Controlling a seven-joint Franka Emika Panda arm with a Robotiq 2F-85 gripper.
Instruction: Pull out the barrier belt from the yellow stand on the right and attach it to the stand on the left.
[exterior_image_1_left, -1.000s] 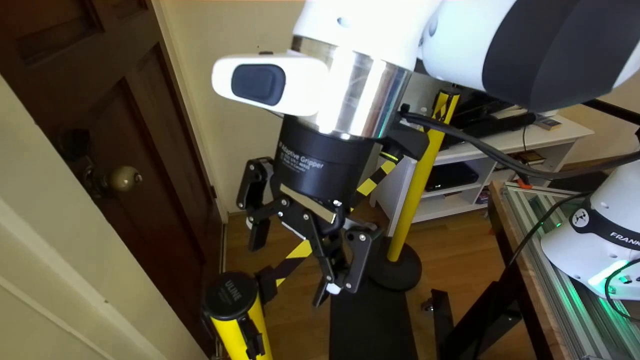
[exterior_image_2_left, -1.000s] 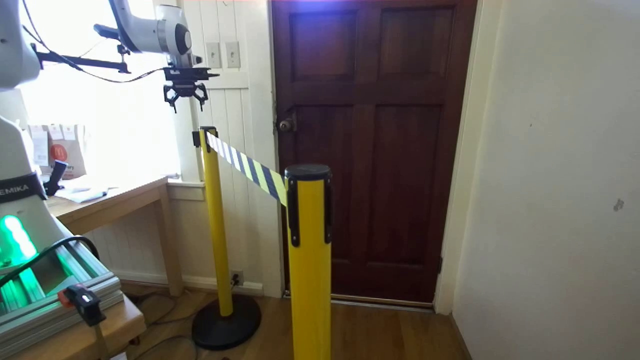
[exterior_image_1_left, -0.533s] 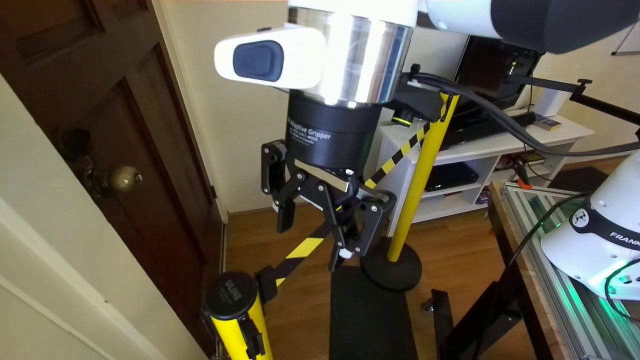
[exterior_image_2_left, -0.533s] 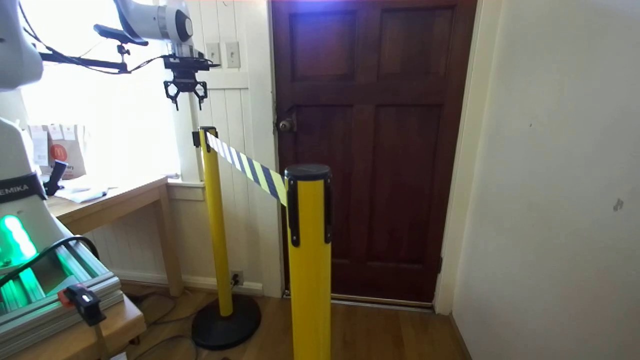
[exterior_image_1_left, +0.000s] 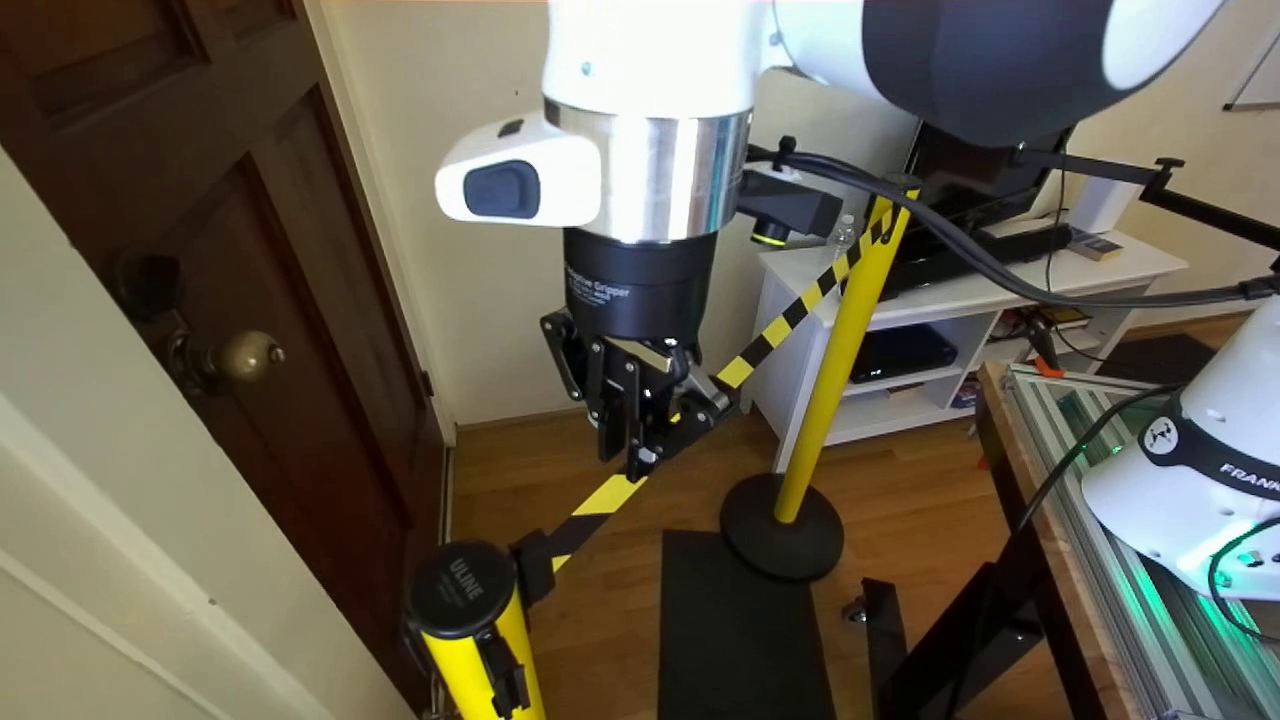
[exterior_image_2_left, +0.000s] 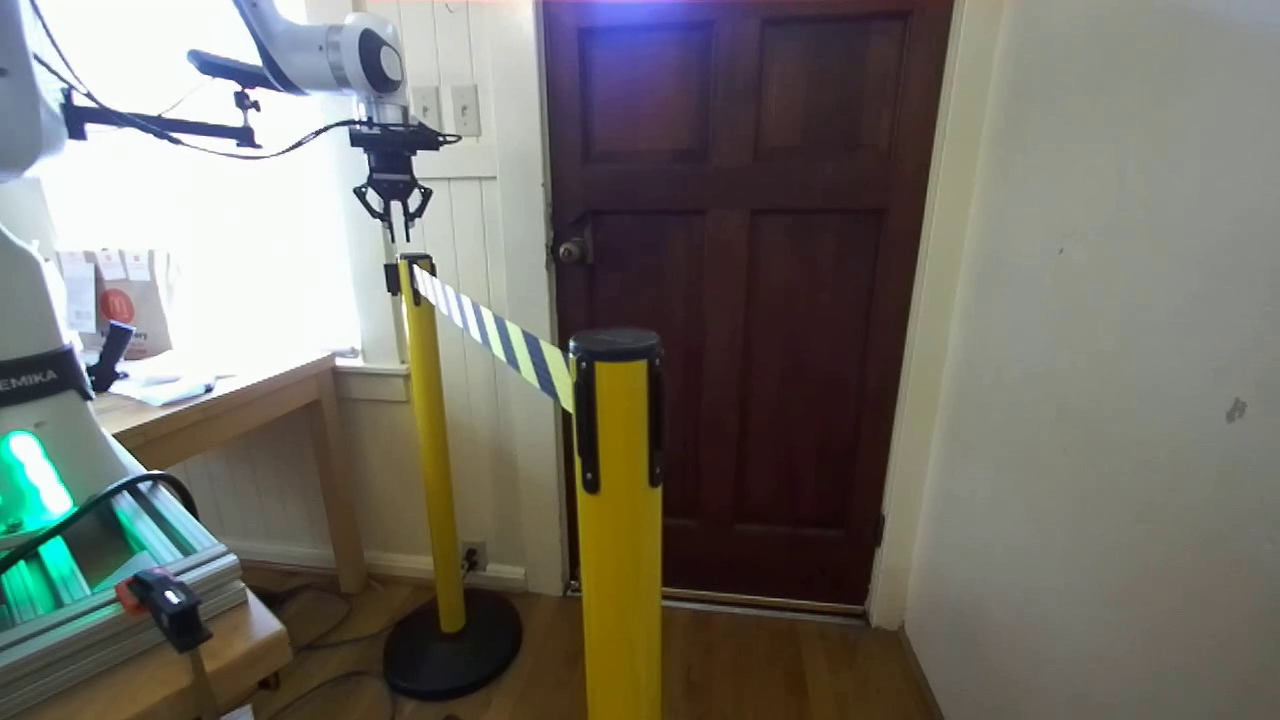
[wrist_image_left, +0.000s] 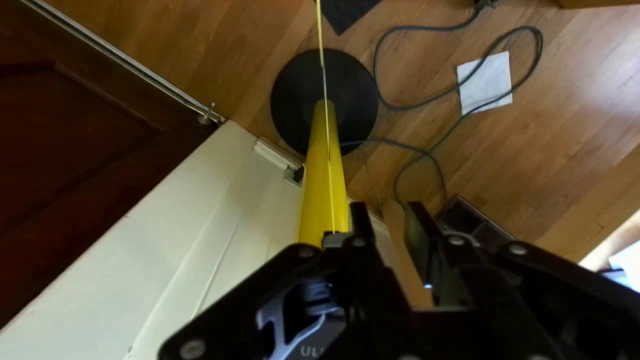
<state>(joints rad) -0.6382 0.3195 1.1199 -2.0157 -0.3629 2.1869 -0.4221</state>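
Observation:
The barrier belt (exterior_image_1_left: 780, 335) (exterior_image_2_left: 500, 335), striped yellow and black, runs between the right stand (exterior_image_1_left: 845, 350) (exterior_image_2_left: 620, 540) and the left stand (exterior_image_1_left: 500, 640) (exterior_image_2_left: 432, 450). A black clip (exterior_image_1_left: 532, 565) joins its end to the left stand. From above, the wrist view shows the left stand (wrist_image_left: 315, 200) with the belt (wrist_image_left: 327, 125) edge-on as a thin line. My gripper (exterior_image_1_left: 622, 458) (exterior_image_2_left: 400, 237) (wrist_image_left: 385, 207) points down, appearing just above the left stand's top in an exterior view. It is open with a narrow gap, nothing between its fingers. One finger partly hides the stand's top.
A dark wooden door (exterior_image_2_left: 750, 300) with a round knob (exterior_image_1_left: 245, 357) is close to the left stand. A white shelf unit (exterior_image_1_left: 960, 300) stands behind the right stand. Cables (wrist_image_left: 420, 102) lie on the floor, and a wooden table (exterior_image_2_left: 230, 390) is by the window.
The jaws have drawn much closer together. In an exterior view the gripper has shifted right and a little lower, nearer the left stand's top. Belt and stands have not moved.

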